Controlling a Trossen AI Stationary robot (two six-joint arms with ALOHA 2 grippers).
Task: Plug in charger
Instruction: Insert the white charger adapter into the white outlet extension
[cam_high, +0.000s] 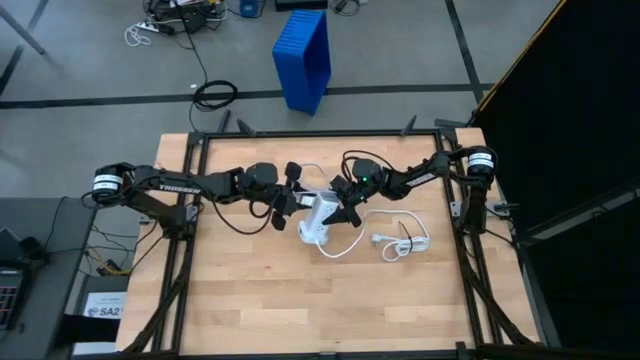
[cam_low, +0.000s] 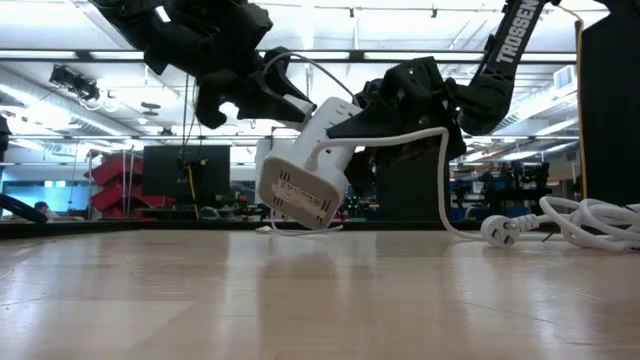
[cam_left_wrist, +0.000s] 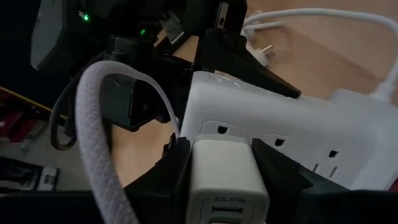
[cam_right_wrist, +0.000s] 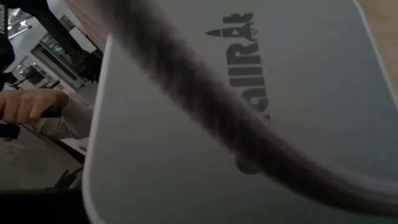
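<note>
Pressing in: left pincer (cam_left_wrist: 227, 186) grips charger (cam_left_wrist: 227, 180) at power strip (cam_low: 305, 170) outlets; right pincer (cam_high: 343, 208) holds strip tilted above bench (cam_high: 300, 300). Keep prongs square, push straight, brace strip.

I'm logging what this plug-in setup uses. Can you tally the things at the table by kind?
Robot grippers: 2, left gripper, right gripper
Chargers: 1, the charger in the left gripper
Power strips: 1, white power strip held tilted off the table
Power strip cord with plug: 1
Total: 5
</note>
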